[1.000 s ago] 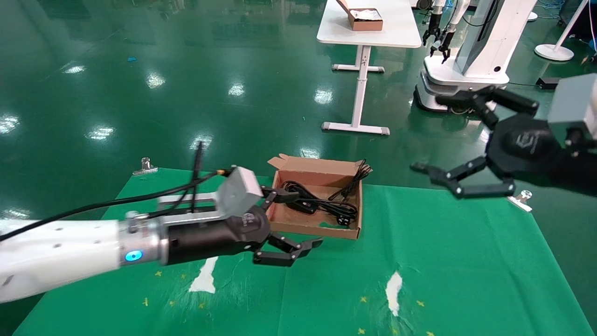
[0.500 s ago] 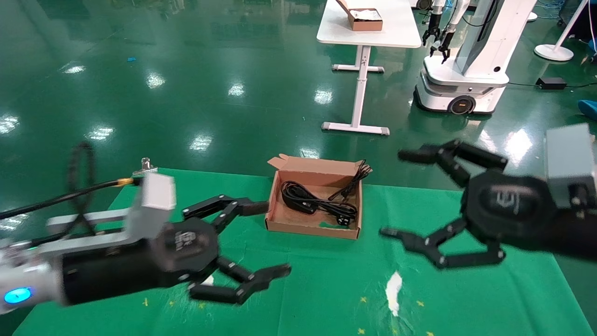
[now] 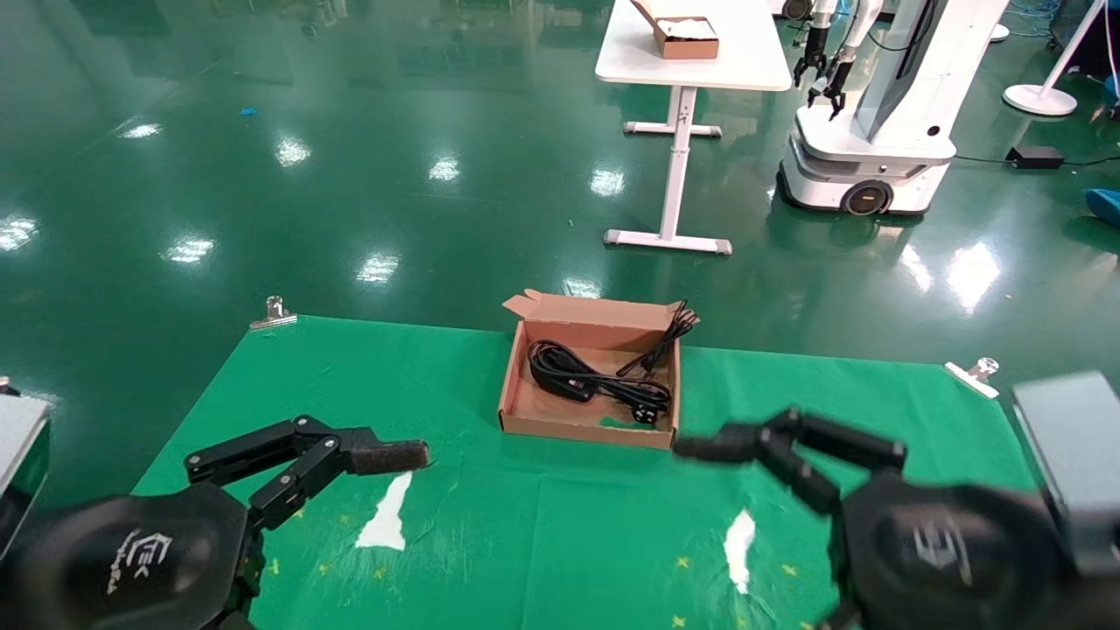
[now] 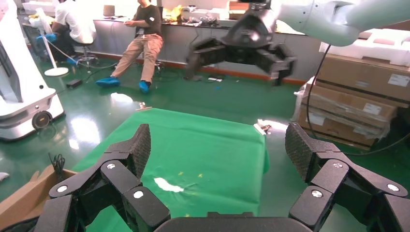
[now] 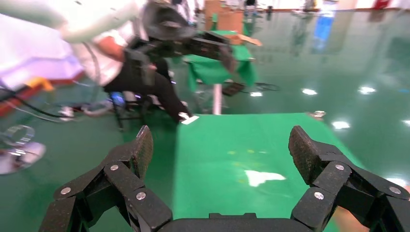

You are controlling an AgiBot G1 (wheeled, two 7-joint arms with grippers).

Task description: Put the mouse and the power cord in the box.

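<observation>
The brown cardboard box (image 3: 516,411) stands open at the far middle of the green cloth. Tangled black cables fill it. A dark oval lump among them looks like the mouse (image 3: 567,386). The power cord (image 3: 649,411) ends in a chunky plug near the box's front right corner, and a thin cable (image 3: 675,328) hangs over the back wall. My left gripper (image 4: 218,145) is open and empty over the near left of the cloth; one of its fingers (image 3: 385,457) shows in the head view. My right gripper (image 5: 221,144) is open and empty at the near right, one finger (image 3: 709,448) reaching toward the box.
Two white patches (image 3: 385,518) (image 3: 739,544) mark the cloth between the grippers. Metal clips (image 3: 273,311) (image 3: 976,372) hold its far corners. Beyond the green floor stand a white table with another brown box (image 3: 687,37) and a second robot (image 3: 875,114).
Both arms have drawn back from the box toward the near edge of the cloth. The left gripper has left the box's left wall. Both stayed open; the box contents have not moved.
</observation>
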